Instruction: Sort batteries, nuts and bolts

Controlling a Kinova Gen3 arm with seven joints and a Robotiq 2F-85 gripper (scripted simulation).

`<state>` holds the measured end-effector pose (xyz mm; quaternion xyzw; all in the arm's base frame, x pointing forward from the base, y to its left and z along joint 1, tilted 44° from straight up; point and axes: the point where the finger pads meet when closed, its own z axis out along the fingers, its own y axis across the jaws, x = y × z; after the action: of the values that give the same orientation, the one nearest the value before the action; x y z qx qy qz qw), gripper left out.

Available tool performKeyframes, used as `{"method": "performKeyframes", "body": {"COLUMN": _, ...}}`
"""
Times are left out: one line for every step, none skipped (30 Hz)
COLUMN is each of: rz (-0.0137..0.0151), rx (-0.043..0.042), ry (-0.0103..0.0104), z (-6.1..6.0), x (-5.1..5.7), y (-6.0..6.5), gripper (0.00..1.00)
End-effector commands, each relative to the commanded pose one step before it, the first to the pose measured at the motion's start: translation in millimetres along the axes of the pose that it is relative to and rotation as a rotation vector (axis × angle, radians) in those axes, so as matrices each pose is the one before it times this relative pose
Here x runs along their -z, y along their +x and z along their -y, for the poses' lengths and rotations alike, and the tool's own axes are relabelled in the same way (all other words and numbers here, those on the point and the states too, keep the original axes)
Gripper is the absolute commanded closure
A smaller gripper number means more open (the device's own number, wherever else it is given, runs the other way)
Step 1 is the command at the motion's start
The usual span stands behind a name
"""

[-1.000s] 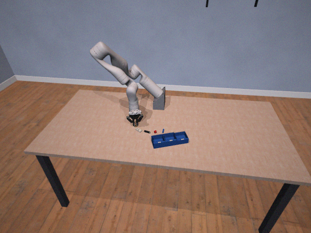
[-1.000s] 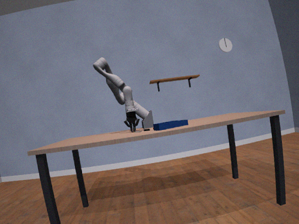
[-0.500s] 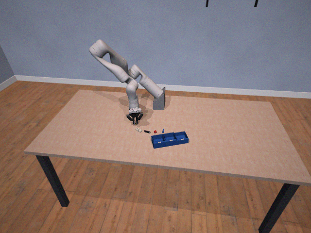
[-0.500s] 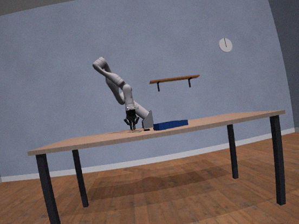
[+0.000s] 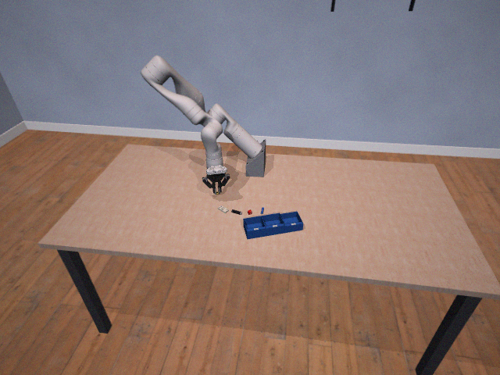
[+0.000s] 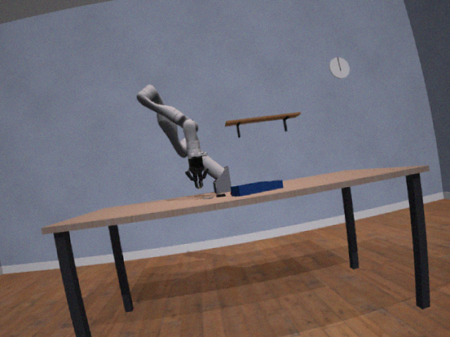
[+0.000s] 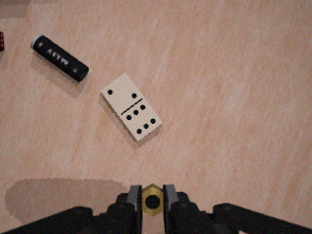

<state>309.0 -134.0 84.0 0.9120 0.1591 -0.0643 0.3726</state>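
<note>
Hand (image 7: 152, 201) pinched narrow on a yellow hex nut (image 7: 152, 201), held just above the tabletop (image 5: 363, 209). Domino (image 7: 132, 106) and black battery (image 7: 59, 58) lie below it, untouched; a small red thing (image 5: 249, 211) and a small blue thing (image 5: 262, 210) sit near the blue bin tray (image 5: 273, 232). Step in hand: carrying the nut. Next, likely: cross to the K compartment, centre over it, release. Compartment letters too small to read.

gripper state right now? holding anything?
Gripper: closed on the yellow hex nut, lifted clear of the table.
</note>
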Motion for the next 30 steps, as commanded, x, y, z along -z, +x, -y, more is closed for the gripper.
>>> {"method": "performKeyframes", "body": {"rz": -0.01267, "rx": -0.00406, "ry": 0.00025, "z": -1.10, "x": 4.02, "y": 3.35, "gripper": 0.89}}
{"method": "performKeyframes", "body": {"rz": 0.00000, "rx": 0.00000, "ry": 0.00000, "z": 0.00, "x": 0.00, "y": 0.00, "gripper": 0.89}}
{"method": "performKeyframes", "body": {"rz": 0.00001, "rx": 0.00000, "ry": 0.00000, "z": 0.02, "x": -0.03, "y": 0.01, "gripper": 0.89}}
{"method": "performKeyframes", "body": {"rz": 0.00000, "rx": 0.00000, "ry": 0.00000, "z": -0.01, "x": 0.01, "y": 0.00, "gripper": 0.89}}
{"method": "performKeyframes", "body": {"rz": 0.00000, "rx": 0.00000, "ry": 0.00000, "z": 0.00, "x": 0.01, "y": 0.00, "gripper": 0.89}}
{"method": "performKeyframes", "body": {"rz": 0.00000, "rx": 0.00000, "ry": 0.00000, "z": 0.00, "x": 0.01, "y": 0.00, "gripper": 0.89}}
{"method": "performKeyframes", "body": {"rz": 0.00000, "rx": 0.00000, "ry": 0.00000, "z": 0.00, "x": 0.00, "y": 0.00, "gripper": 0.89}}
{"method": "performKeyframes", "body": {"rz": 0.00000, "rx": 0.00000, "ry": 0.00000, "z": 0.00, "x": 0.00, "y": 0.00, "gripper": 0.89}}
{"method": "performKeyframes", "body": {"rz": 0.00000, "rx": 0.00000, "ry": 0.00000, "z": 0.00, "x": 0.00, "y": 0.00, "gripper": 0.89}}
{"method": "performKeyframes", "body": {"rz": 0.00000, "rx": 0.00000, "ry": 0.00000, "z": 0.00, "x": 0.00, "y": 0.00, "gripper": 0.89}}
{"method": "performKeyframes", "body": {"rz": 0.00000, "rx": 0.00000, "ry": 0.00000, "z": 0.00, "x": 0.00, "y": 0.00, "gripper": 0.89}}
{"method": "performKeyframes", "body": {"rz": 0.00000, "rx": 0.00000, "ry": 0.00000, "z": 0.00, "x": 0.00, "y": 0.00, "gripper": 0.89}}
{"method": "performKeyframes", "body": {"rz": 0.00000, "rx": 0.00000, "ry": 0.00000, "z": 0.00, "x": 0.00, "y": 0.00, "gripper": 0.89}}
{"method": "performKeyframes", "body": {"rz": -0.00001, "rx": 0.00000, "ry": 0.00000, "z": -0.06, "x": 3.93, "y": 0.26, "gripper": 0.89}}
{"method": "performKeyframes", "body": {"rz": 0.00000, "rx": 0.00000, "ry": 0.00000, "z": 0.14, "x": 2.67, "y": -0.33, "gripper": 0.89}}
{"method": "performKeyframes", "body": {"rz": 0.00001, "rx": 0.00000, "ry": 0.00000, "z": -0.01, "x": 0.02, "y": 0.01, "gripper": 0.89}}
{"method": "performKeyframes", "body": {"rz": 0.00000, "rx": 0.00000, "ry": 0.00000, "z": -0.01, "x": 0.01, "y": 0.01, "gripper": 0.89}}
{"method": "performKeyframes", "body": {"rz": 0.00000, "rx": 0.00000, "ry": 0.00000, "z": 0.00, "x": 0.00, "y": 0.00, "gripper": 0.89}}
{"method": "performKeyframes", "body": {"rz": 0.00000, "rx": 0.00000, "ry": 0.00000, "z": 0.00, "x": 0.00, "y": 0.00, "gripper": 0.89}}
{"method": "performKeyframes", "body": {"rz": -0.00001, "rx": 0.00000, "ry": 0.00001, "z": 4.12, "x": 0.01, "y": 4.36, "gripper": 0.89}}
{"method": "performKeyframes", "body": {"rz": -0.00002, "rx": 0.00000, "ry": 0.00001, "z": 4.13, "x": 0.00, "y": 4.35, "gripper": 0.89}}
{"method": "performKeyframes", "body": {"rz": -0.00002, "rx": 0.00000, "ry": 0.00001, "z": 4.13, "x": 0.00, "y": 4.35, "gripper": 0.89}}
{"method": "performKeyframes", "body": {"rz": -0.00002, "rx": 0.00000, "ry": 0.00001, "z": 4.13, "x": 0.00, "y": 4.35, "gripper": 0.89}}
{"method": "performKeyframes", "body": {"rz": -0.00002, "rx": 0.00000, "ry": 0.00001, "z": 4.13, "x": 0.00, "y": 4.35, "gripper": 0.89}}
{"method": "performKeyframes", "body": {"rz": -0.00002, "rx": 0.00000, "ry": 0.00001, "z": 4.13, "x": 0.00, "y": 4.35, "gripper": 0.89}}
{"method": "performKeyframes", "body": {"rz": -0.00002, "rx": 0.00000, "ry": 0.00001, "z": 4.13, "x": 0.00, "y": 4.35, "gripper": 0.89}}
{"method": "performKeyframes", "body": {"rz": -0.00002, "rx": 0.00000, "ry": 0.00001, "z": 4.13, "x": 0.00, "y": 4.36, "gripper": 0.89}}
{"method": "performKeyframes", "body": {"rz": -0.00002, "rx": 0.00000, "ry": 0.00001, "z": 4.13, "x": 0.00, "y": 4.36, "gripper": 0.89}}
{"method": "performKeyframes", "body": {"rz": -0.00002, "rx": 0.00000, "ry": 0.00001, "z": 4.13, "x": 0.00, "y": 4.36, "gripper": 0.89}}
{"method": "performKeyframes", "body": {"rz": -0.00002, "rx": 0.00000, "ry": 0.00001, "z": 4.13, "x": 0.00, "y": 4.36, "gripper": 0.89}}
